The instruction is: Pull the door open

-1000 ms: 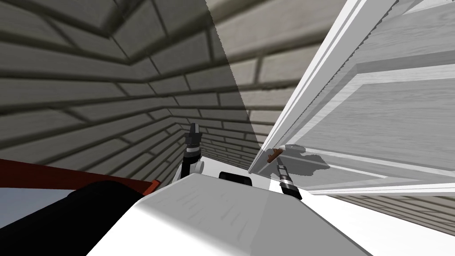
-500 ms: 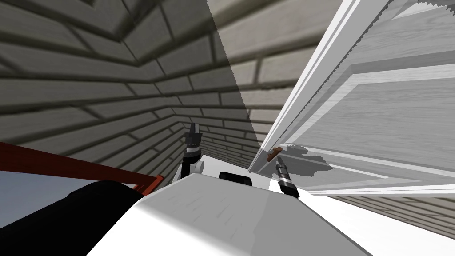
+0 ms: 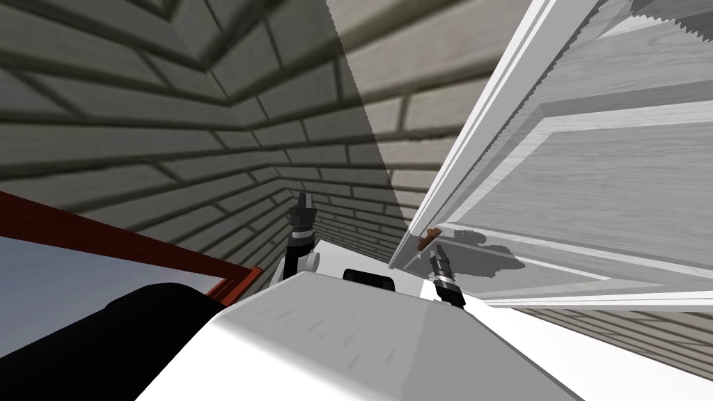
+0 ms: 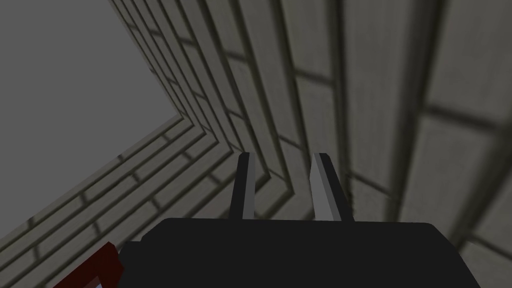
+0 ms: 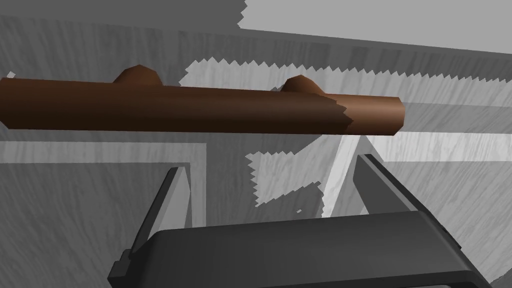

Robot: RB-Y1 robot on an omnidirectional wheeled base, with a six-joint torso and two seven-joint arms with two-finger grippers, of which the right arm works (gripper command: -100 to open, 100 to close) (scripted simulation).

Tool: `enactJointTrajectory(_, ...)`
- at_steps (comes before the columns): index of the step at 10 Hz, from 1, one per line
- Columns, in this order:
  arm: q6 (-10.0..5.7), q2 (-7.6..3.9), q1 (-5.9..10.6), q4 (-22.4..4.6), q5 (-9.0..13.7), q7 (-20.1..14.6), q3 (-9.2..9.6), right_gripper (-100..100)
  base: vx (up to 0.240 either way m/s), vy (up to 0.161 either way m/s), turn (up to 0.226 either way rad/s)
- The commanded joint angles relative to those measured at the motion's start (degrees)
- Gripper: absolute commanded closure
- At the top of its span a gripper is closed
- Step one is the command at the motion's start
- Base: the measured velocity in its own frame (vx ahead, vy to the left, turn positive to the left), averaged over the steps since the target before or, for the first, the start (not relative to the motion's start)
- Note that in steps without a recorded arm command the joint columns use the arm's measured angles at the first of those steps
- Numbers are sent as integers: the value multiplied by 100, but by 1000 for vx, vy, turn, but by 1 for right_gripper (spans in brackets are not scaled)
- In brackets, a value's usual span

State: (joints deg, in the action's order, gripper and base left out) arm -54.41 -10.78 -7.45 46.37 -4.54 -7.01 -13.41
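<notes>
The white panelled door (image 3: 592, 181) stands shut on my right, its face toward me. A brown bar handle (image 3: 428, 237) is fixed near its left edge. My right gripper (image 3: 439, 249) points at it from just below. In the right wrist view the handle (image 5: 200, 110) lies across the door panel (image 5: 90, 210), just beyond the fingertips. That gripper (image 5: 272, 175) is open and holds nothing. My left gripper (image 3: 302, 200) is raised toward the brick wall. Its fingers (image 4: 282, 165) stand close together with nothing between them.
A grey brick wall (image 3: 174, 139) runs along the left and ahead, meeting in a corner. A red-framed pane (image 3: 139, 244) lies low on the left. The door's white frame (image 3: 480, 139) rises close on my right.
My view has shifted, so more of the red frame shows on the left. The right gripper has crept a little closer to the handle. The left arm has held still.
</notes>
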Motion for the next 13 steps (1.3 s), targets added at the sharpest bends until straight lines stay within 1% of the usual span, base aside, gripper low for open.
enactJointTrajectory(1, 13, 8, 26, -22, 50, -170, 10, -100, -43, -17, 28)
enactJointTrajectory(2, 49, 31, 72, -42, 150, -400, 31, -100, -47, -16, 56)
enactJointTrajectory(3, 84, 53, 118, -62, 249, -548, 52, -100, -80, -23, 105)
enactJointTrajectory(4, 84, 53, 118, -62, 249, -647, 52, -100, -63, -23, 24)
enactJointTrajectory(5, 120, 76, 163, -82, 349, -848, 74, -100, -54, -21, 41)
enactJointTrajectory(6, 120, 76, 163, -82, 349, -886, 74, -100, -38, -13, 30)
enactJointTrajectory(7, 157, 99, 210, -103, 452, -1117, 95, -100, -44, -16, 61)
enactJointTrajectory(8, 194, 123, 257, -124, 555, -1266, 117, -100, -67, -17, 89)
enactJointTrajectory(9, 194, 123, 257, -124, 555, -1364, 117, -100, -59, -14, 36)
enactJointTrajectory(10, 230, 146, 304, -144, 658, -1565, 139, -100, -67, -20, 68)
enactJointTrajectory(11, 230, 146, 304, -144, 658, -1603, 139, -100, -52, -17, 26)
enactJointTrajectory(12, 267, 170, 351, -165, 761, -1832, 161, -100, -47, -16, 47)
enactJointTrajectory(13, 304, 193, 398, -186, 863, -1980, 183, -100, -71, -32, 101)
